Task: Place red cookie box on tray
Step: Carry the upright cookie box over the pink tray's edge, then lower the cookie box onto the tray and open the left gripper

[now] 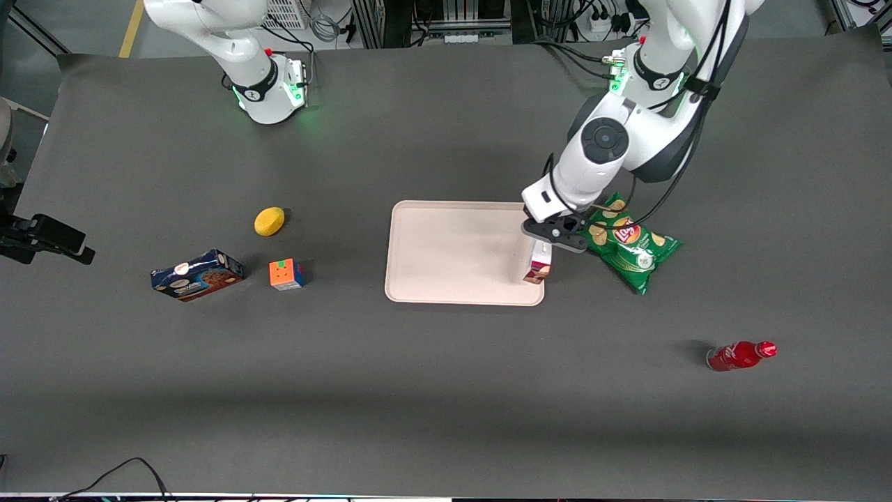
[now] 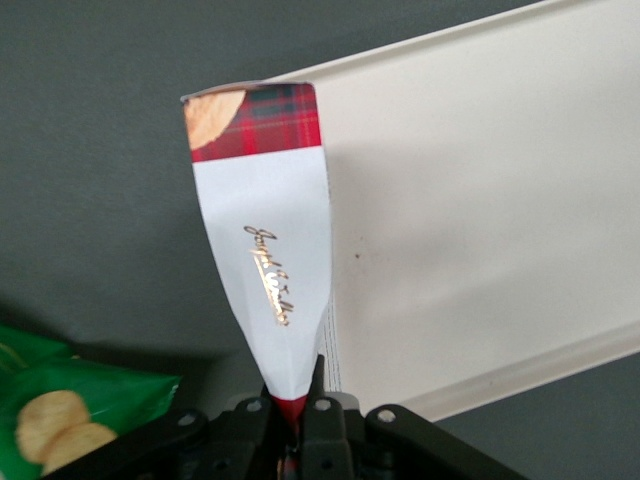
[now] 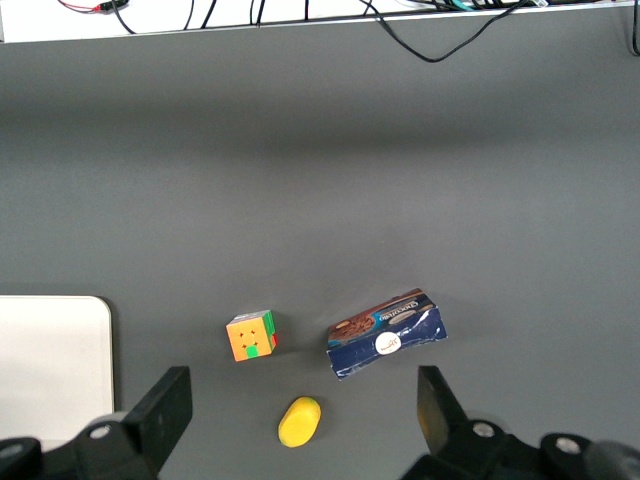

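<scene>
Front view. You have the left arm's black claw point(image 1: 555, 237) over the edge of the large pale cream rectangular tray point(image 1: 446, 252) at the working arm's end, pinching the long thin red-and-white cookie carton point(image 1: 539, 266) by its upper end. The carton hangs below the claw, its lower end at or just above the tray's rim near the corner closest to the camera; you cannot tell whether it touches. Just beside the tray, toward the working arm's end of the dark grey table point(image 1: 446, 404), lies a green crisp bag point(image 1: 631, 244). A small red bottle point(image 1: 740, 355) stands upright, nearer the camera. Toward the parked arm's end: a multicoloured puzzle cube point(image 1: 286, 274), a blue cookie box point(image 1: 197, 275), a yellow lemon-like object point(image 1: 269, 221).

Left wrist view. Your claw point(image 2: 296, 408) is pressed onto the carton's point(image 2: 265, 240) narrow end; the tartan-printed far end hangs over the tray's point(image 2: 480, 220) rim. The crisp bag point(image 2: 70, 405) shows beside the claw.

Right wrist view. Cube point(image 3: 250, 336), blue box point(image 3: 386, 334), yellow object point(image 3: 299, 420) and one tray corner point(image 3: 50, 355) on the table.
</scene>
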Controlling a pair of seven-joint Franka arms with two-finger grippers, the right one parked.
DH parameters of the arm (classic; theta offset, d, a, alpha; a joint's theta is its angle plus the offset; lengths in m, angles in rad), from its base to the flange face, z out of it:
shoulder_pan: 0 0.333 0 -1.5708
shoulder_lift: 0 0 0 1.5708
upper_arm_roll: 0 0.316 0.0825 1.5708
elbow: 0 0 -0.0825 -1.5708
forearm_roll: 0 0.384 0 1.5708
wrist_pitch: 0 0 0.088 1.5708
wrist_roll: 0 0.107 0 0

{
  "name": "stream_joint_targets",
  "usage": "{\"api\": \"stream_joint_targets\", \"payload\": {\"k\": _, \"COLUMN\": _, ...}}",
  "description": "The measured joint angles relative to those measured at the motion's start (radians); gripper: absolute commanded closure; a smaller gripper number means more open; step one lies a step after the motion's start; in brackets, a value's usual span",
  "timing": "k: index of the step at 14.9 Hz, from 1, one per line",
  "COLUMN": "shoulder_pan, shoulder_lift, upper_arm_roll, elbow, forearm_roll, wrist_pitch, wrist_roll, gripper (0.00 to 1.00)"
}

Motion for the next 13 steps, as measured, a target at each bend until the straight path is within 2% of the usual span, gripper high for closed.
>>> {"api": "stream_joint_targets", "payload": {"k": 6, "shoulder_pan": -0.030, "shoulder_lift": 0.139, "upper_arm_roll": 0.000, "elbow": 0.006, "forearm_roll": 0.026, "wrist_pitch": 0.135, "wrist_roll": -0.160, "gripper": 1.00}}
{"api": "stream_joint_targets", "payload": {"k": 9, "shoulder_pan": -0.031, "shoulder_lift": 0.156, "upper_arm_roll": 0.001, "elbow": 0.017, "forearm_roll": 0.027, "wrist_pitch": 0.145, "wrist_roll": -0.193, "gripper": 1.00}}
{"api": "stream_joint_targets", "payload": {"k": 10, "shoulder_pan": -0.031, "shoulder_lift": 0.157, "upper_arm_roll": 0.001, "elbow": 0.017, "forearm_roll": 0.027, "wrist_pitch": 0.145, "wrist_roll": -0.200, "gripper": 0.91}}
{"api": "stream_joint_targets", "payload": {"k": 12, "shoulder_pan": -0.033, "shoulder_lift": 0.159, "upper_arm_roll": 0.002, "elbow": 0.018, "forearm_roll": 0.028, "wrist_pitch": 0.146, "wrist_roll": -0.209, "gripper": 0.28}}
{"api": "stream_joint_targets", "payload": {"k": 13, "shoulder_pan": -0.033, "shoulder_lift": 0.159, "upper_arm_roll": 0.003, "elbow": 0.019, "forearm_roll": 0.028, "wrist_pitch": 0.146, "wrist_roll": -0.210, "gripper": 0.00}}
